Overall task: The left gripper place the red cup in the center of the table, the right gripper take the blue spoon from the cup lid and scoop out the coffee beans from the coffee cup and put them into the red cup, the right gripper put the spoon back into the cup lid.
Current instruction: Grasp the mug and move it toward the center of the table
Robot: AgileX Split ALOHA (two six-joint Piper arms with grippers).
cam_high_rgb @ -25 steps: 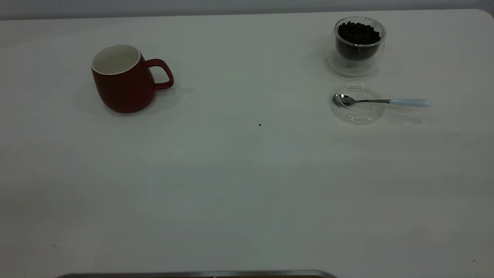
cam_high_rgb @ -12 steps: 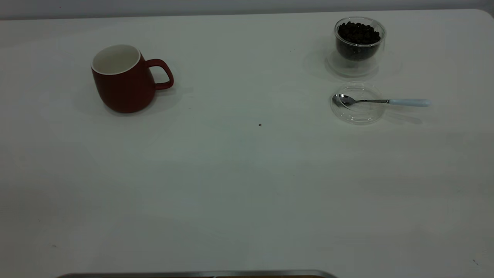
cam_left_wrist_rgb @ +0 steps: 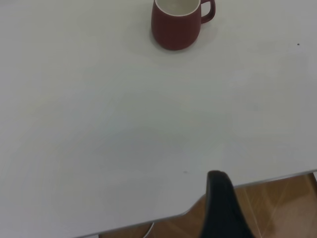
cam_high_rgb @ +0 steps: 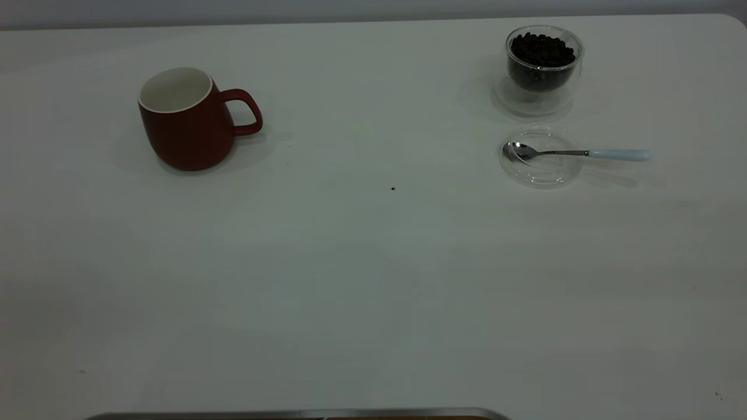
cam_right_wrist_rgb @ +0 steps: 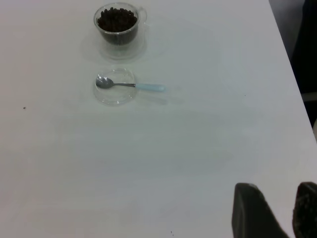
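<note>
Nothing started yet: red cup (cam_high_rgb: 187,119) sits upright and empty at about 10 o'clock on the table (cam_high_rgb: 373,280), handle toward the centre, well off the middle where it has to go. Coffee cup (cam_high_rgb: 544,69) full of coffee beans (cam_high_rgb: 543,51) is at roughly 2 o'clock, with the cup lid (cam_high_rgb: 541,169) just in front of it. Blue spoon (cam_high_rgb: 578,153) lies with its bowl in the lid and its pale handle sticking out over the rim toward 3 o'clock. Left gripper (cam_left_wrist_rgb: 223,213) is back at the near table edge, far from the cup, holding nothing; only one finger shows, but it is open. Right gripper (cam_right_wrist_rgb: 275,213) is also at the near edge, empty, two fingers with a clear gap between them, i.e. parted. Risks as I see them: the rounded glazed mug could slip or tip if gripped high on the rim; the thin spoon handle lies low to the table, so a shallow pinch could flick it and drag the light lid; the lid sits close to the glass cup, so the approach could nudge it and spill beans.
</note>
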